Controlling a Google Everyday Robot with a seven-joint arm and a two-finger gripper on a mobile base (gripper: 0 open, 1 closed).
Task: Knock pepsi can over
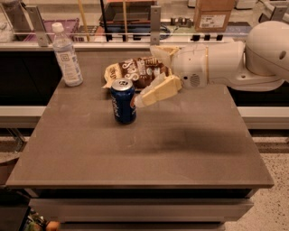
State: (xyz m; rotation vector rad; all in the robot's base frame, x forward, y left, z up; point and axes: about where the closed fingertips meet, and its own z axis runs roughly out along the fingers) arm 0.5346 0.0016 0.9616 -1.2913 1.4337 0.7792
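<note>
The pepsi can, dark blue with a silver top, stands upright on the grey table, left of centre. My gripper reaches in from the right, its white arm stretching across the back right of the table. The fingers are spread open: one cream finger angles down with its tip right beside the can's upper right side, the other points left above the snack bag. Whether the lower tip touches the can I cannot tell.
A clear water bottle with a white cap stands at the back left corner. A brown-and-cream snack bag lies behind the can, partly hidden by my gripper. A counter with a rail and a cardboard box runs behind the table.
</note>
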